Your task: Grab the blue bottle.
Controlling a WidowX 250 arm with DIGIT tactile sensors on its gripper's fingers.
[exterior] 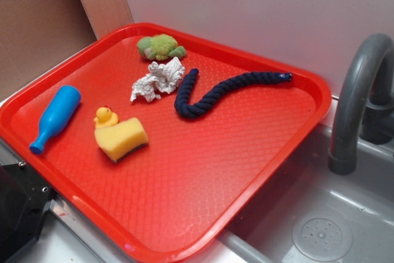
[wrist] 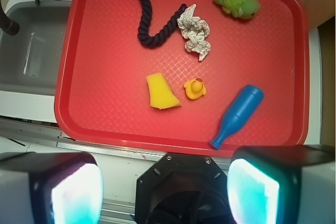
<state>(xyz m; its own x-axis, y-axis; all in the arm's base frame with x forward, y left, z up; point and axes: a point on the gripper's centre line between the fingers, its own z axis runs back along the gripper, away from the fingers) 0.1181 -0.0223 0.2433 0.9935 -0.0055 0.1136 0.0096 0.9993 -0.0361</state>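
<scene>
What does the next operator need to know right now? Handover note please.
Gripper: open, empty, held high above the near edge of the red tray.
Blue bottle: lying on its side on the tray, neck toward the gripper's side, apart from the yellow duck and yellow sponge.
Also on the tray: navy rope, crumpled paper, green plush.
Done: nothing yet.
Left: move over the bottle, descend, close on the body.

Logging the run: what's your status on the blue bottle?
Jaws open, holding nothing. Blue bottle lying flat on red tray, untouched. Nothing in the way.
</scene>
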